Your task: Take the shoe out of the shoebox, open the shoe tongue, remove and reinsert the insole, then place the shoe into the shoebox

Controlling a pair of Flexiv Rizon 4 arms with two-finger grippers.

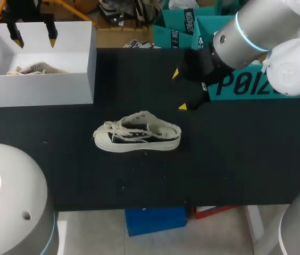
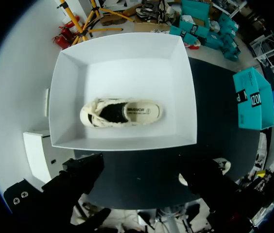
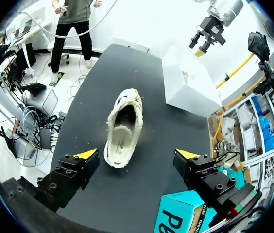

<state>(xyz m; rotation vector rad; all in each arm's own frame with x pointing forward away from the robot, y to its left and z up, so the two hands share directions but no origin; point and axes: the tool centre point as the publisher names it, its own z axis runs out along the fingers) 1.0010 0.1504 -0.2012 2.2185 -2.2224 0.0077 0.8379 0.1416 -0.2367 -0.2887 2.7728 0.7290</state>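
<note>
Head camera overlooks the black counter (image 1: 235, 159) from behind. All three views share the white cardboard shoebox (image 1: 38, 90), left wrist directly above it.

A robotics lab, and this is one of its test benches. Two white jointed machine arms with glowing blue rings at the joints hang over a single matte black table (image 1: 246, 159). In the head view the left arm (image 1: 6, 196) bulks in at 8 o'clock and the right arm (image 1: 261, 26) sweeps in from 2 o'clock. Each ends in black machined fingers with bolt heads showing and bright yellow tips: the left gripper (image 1: 34, 39) is up at 10 o'clock, the right gripper (image 1: 179, 90) just off centre toward 1. On the bench sit a plain white shoebox (image 1: 38, 90) at 10 o'clock, a worn canvas shoe (image 1: 138, 139) dead centre and a teal carton (image 1: 256, 85) at 2 o'clock. Dust specks dot the black top.
</note>
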